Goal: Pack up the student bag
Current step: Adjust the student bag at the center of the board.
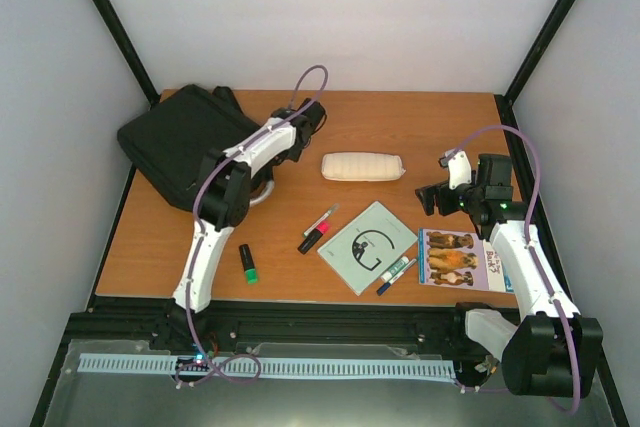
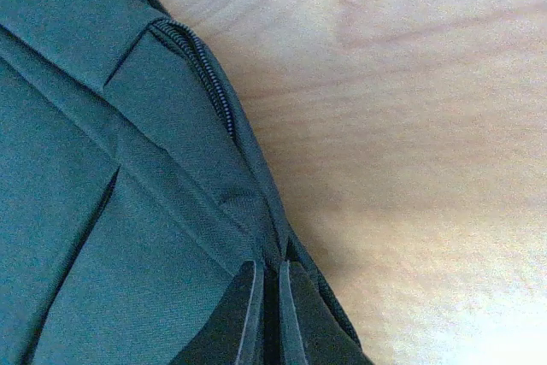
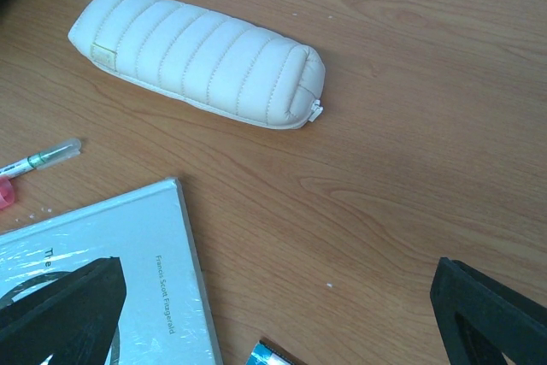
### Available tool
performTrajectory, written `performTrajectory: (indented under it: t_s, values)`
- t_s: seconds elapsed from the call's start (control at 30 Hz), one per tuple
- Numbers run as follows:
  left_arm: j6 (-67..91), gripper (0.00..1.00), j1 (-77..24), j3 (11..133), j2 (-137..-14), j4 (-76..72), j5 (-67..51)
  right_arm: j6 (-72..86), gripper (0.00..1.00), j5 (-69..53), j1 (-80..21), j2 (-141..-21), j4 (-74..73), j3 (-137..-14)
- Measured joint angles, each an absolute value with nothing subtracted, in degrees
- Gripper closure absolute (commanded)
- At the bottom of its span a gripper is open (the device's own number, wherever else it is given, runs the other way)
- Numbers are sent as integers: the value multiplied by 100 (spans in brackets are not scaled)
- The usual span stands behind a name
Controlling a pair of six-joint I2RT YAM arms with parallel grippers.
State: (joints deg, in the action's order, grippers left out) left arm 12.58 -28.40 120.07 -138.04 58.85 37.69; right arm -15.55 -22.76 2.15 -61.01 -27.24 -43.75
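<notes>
The student bag point(image 1: 175, 142) is touched at its zipped edge by the left pincer point(image 2: 268, 275), pressed together, while the right pincer point(image 3: 278, 284) is held spread.

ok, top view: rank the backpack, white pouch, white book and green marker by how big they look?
Largest to smallest:
1. backpack, by far
2. white book
3. white pouch
4. green marker
All lie flat on the table, so nearness to the camera hardly skews this.
</notes>
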Motion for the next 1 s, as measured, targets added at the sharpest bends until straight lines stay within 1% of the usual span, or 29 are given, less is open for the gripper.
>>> performTrajectory:
  t_s: [0.17,0.33,0.43,0.6,0.8,1.0]
  values:
    - [668,99,-3183,10779,-12967,5078,3454,-1564,0,-2276,215,-6101,-2724,-4375]
    - [-8,99,-3684,9421,-11998,4005,2565,-1564,0,-2276,215,-6099,-2727,-4375]
    - [-320,99,-3868,8986,-11646,3610,2060,-1564,0,-2276,215,-6095,-2729,-4375]
    - [-679,99,-3885,8265,-11089,3190,1439,-1564,0,-2296,215,-6069,-2731,-4375]
    - [-875,99,-3863,7570,-10440,3133,1074,-1564,0,-2314,215,-6069,-2744,-4375]
    - [-878,99,-4007,7179,-10119,3138,1068,-1566,0,-2327,215,-6069,-2753,-4375]
